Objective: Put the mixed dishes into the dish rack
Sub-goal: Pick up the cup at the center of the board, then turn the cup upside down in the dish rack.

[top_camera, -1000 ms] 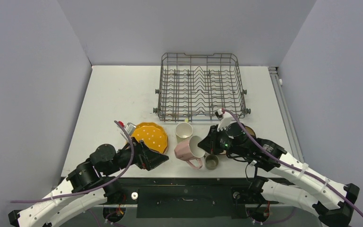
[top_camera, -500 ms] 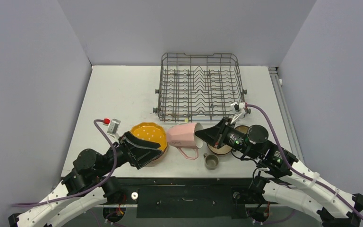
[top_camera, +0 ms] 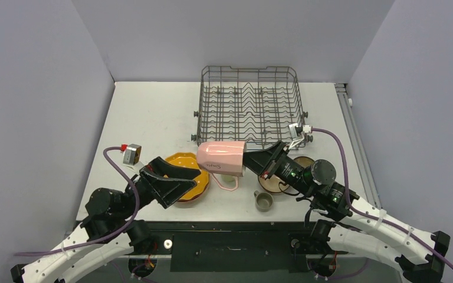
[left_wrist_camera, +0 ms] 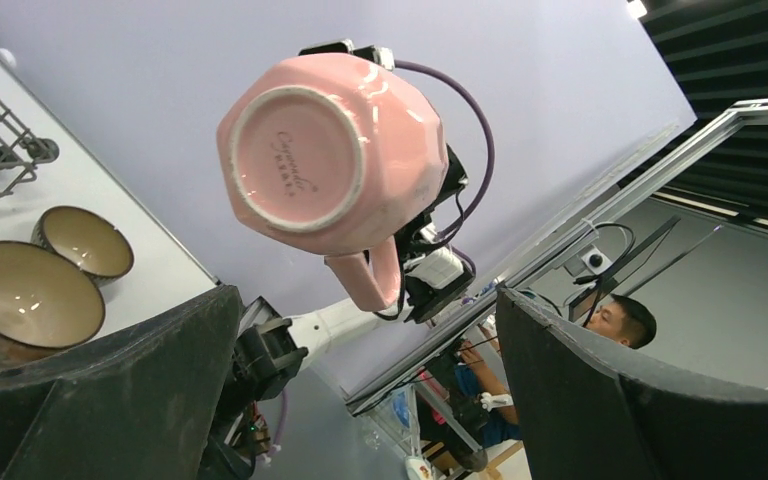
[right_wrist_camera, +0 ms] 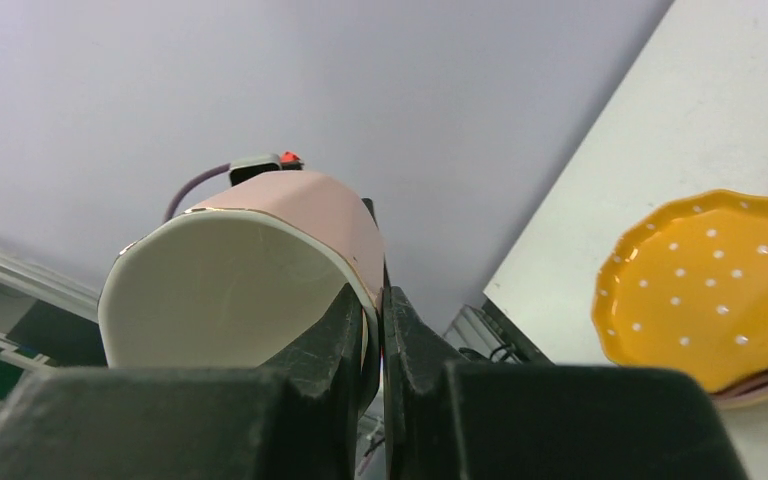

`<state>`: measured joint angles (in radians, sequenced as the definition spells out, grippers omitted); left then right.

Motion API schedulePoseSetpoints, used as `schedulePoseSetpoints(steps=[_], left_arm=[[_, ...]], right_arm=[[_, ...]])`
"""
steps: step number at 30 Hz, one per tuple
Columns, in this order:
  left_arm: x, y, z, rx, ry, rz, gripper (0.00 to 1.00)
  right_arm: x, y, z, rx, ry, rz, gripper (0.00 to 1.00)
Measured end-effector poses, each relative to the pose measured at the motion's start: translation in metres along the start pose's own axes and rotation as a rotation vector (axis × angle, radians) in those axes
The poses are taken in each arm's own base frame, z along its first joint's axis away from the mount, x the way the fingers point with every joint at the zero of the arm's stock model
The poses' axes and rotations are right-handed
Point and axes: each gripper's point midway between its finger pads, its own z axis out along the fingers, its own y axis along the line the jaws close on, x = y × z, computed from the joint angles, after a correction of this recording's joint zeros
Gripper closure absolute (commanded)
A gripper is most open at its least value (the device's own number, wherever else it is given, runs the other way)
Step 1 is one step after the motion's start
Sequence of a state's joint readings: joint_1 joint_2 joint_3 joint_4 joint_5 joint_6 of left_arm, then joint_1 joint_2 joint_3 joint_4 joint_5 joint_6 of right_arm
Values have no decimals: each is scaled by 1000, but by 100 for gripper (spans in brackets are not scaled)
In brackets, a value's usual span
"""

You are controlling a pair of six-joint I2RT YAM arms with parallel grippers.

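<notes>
My right gripper (top_camera: 249, 163) is shut on the rim of the pink mug (top_camera: 220, 157), holding it on its side above the table with its base to the left. In the right wrist view one finger is inside the pink mug (right_wrist_camera: 240, 270) and one outside. My left gripper (top_camera: 189, 180) is open over the orange dotted plate (top_camera: 180, 160) and tilted up, so its view looks at the base of the pink mug (left_wrist_camera: 300, 160). Two brown bowls (top_camera: 278, 184) (top_camera: 304, 160) and a small grey cup (top_camera: 263, 201) sit near the right arm. The dish rack (top_camera: 249, 106) stands behind. The pale yellow mug is partly hidden under the raised mug.
A pink plate edge (right_wrist_camera: 765, 385) shows under the orange plate (right_wrist_camera: 710, 290). Both bowls (left_wrist_camera: 20, 300) (left_wrist_camera: 85, 240) also show in the left wrist view, next to a corner of the rack (left_wrist_camera: 0, 140). Grey walls close in the table on three sides.
The right arm lifted the pink mug off the table and carried it up and left, turning it sideways. The left arm drew back and tilted its open gripper upward.
</notes>
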<state>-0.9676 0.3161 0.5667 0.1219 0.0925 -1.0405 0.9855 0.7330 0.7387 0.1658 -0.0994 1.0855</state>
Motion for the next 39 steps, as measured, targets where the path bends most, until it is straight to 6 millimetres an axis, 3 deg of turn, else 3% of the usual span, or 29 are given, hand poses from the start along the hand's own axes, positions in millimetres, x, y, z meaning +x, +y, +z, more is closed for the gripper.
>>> schedulePoseSetpoints(steps=[12, 24, 39], left_arm=[[-18, -20, 11, 88, -80, 6, 4], [-21, -19, 24, 96, -98, 7, 4], [-28, -26, 29, 120, -122, 17, 4]], right_arm=[[-2, 38, 12, -135, -66, 56, 100], [27, 33, 32, -116, -25, 49, 100], [25, 40, 36, -132, -66, 36, 100]])
